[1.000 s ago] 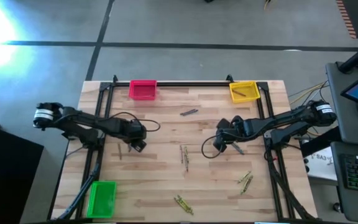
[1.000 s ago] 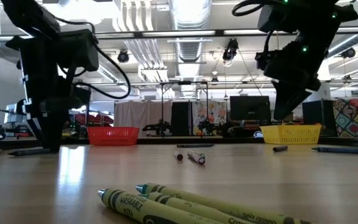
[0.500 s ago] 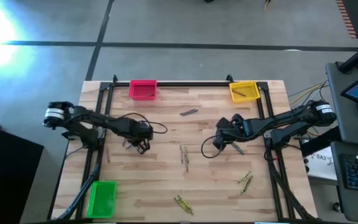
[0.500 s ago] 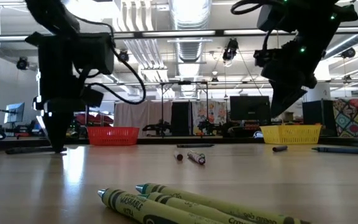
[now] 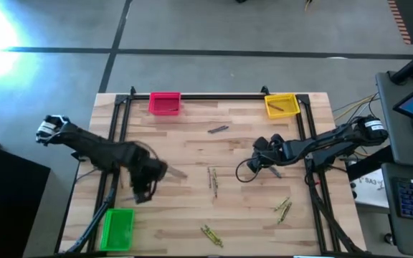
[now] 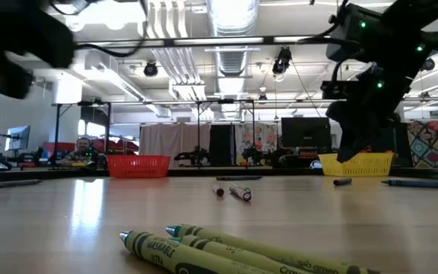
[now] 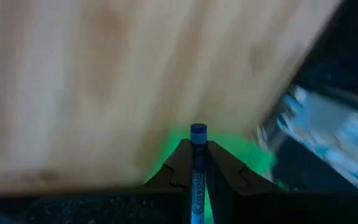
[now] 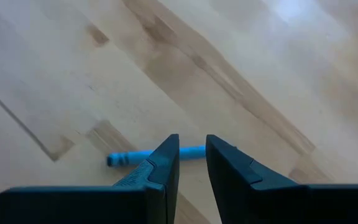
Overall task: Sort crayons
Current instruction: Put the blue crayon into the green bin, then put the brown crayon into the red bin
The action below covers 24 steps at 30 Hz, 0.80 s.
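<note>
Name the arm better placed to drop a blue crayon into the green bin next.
Left. Its tool is shut on a blue crayon and sits just above the green bin in the high view. The right tool is across the table, fingers astride another crayon lying on the wood.

Your worktop [image 5: 192,154] held a few crayons at centre; three olive crayons [image 5: 210,235] and the green bin [image 5: 117,228] crowded its near edge.
</note>
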Motion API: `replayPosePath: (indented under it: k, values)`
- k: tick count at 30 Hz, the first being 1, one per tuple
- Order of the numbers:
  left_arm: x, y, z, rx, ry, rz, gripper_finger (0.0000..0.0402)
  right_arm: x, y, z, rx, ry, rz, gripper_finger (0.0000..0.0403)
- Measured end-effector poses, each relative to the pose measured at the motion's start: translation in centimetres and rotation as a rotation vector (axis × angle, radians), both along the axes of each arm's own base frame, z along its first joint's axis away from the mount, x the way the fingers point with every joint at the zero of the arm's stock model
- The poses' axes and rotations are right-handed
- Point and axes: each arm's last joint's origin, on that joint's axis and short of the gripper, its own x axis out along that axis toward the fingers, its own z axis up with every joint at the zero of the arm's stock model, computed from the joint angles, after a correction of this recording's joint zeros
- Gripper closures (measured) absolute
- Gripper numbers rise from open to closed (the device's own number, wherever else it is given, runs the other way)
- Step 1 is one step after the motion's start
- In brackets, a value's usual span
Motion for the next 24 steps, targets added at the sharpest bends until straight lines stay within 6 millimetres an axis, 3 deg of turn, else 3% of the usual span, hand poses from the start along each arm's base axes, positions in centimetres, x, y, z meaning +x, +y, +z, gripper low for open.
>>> replayPosePath:
  k: [5, 8, 11, 17, 24]
  values:
    - [-2.2, -4.7, 0.5, -0.110, 0.144, -0.023, 0.0398, -0.1, 0.0, -0.5, -0.003, -0.026, 0.010, 0.0330]
    - [-2.8, -7.9, 0.6, -0.168, 0.091, -0.078, 0.0398, 0.2, 0.0, -0.4, -0.011, -0.047, 0.036, 0.0330]
    - [-3.1, -10.1, -0.2, -0.109, -0.012, -0.093, 0.0398, 0.3, 0.0, -0.2, -0.012, -0.049, 0.043, 0.0330]
    - [-3.9, -10.8, -3.3, 0.032, 0.159, -0.079, 0.0392, 0.8, 0.1, 0.3, -0.010, -0.073, 0.041, 0.0330]
    - [-3.8, -11.1, -5.0, 0.085, 0.228, -0.088, 0.0335, 1.1, 0.1, 0.6, -0.009, -0.101, 0.043, 0.0330]
